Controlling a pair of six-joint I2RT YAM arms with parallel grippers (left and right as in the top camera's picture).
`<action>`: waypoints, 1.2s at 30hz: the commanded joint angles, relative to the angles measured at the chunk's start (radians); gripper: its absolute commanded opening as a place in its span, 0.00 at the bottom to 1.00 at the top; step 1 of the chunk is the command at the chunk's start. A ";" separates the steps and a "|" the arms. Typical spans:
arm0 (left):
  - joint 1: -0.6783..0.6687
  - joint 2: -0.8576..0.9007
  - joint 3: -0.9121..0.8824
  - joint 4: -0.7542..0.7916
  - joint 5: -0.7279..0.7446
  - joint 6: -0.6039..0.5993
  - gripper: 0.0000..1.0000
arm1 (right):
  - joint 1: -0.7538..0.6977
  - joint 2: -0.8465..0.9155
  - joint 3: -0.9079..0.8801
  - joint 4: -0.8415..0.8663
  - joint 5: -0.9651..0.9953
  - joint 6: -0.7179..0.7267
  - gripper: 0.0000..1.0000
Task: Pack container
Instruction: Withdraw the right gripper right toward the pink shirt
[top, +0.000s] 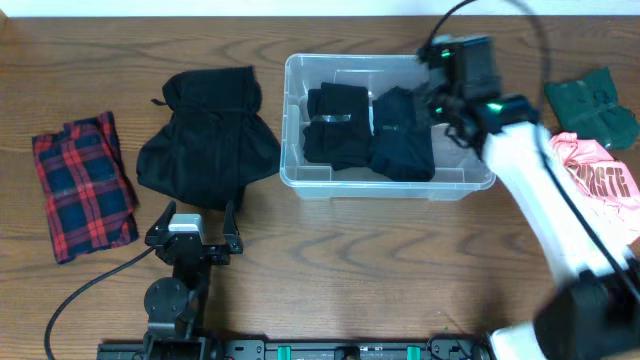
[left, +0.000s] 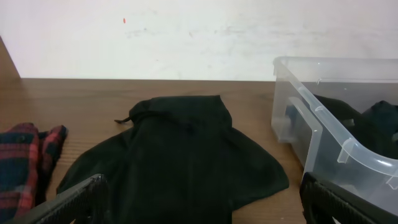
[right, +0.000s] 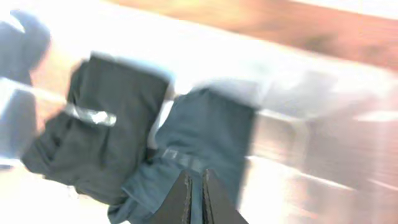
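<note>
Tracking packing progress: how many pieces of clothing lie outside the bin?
4. A red plaid cloth at far left, a black garment just left of the bin, a green garment at far right, a pink garment beside it. The right arm may hide more.

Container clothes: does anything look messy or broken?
Nothing looks broken or spilled. The dark clothes in the container are a bit rumpled, and the black garment beside it lies in a loose heap, not folded.
</note>
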 joint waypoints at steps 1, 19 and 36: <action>-0.004 -0.006 -0.019 -0.037 -0.027 0.006 0.98 | -0.047 -0.095 0.015 -0.055 0.192 0.055 0.08; -0.004 -0.006 -0.019 -0.037 -0.027 0.006 0.98 | -0.669 -0.102 0.009 -0.375 0.286 0.232 0.62; -0.004 -0.006 -0.019 -0.037 -0.027 0.006 0.98 | -0.930 0.232 0.009 -0.263 0.152 0.217 0.01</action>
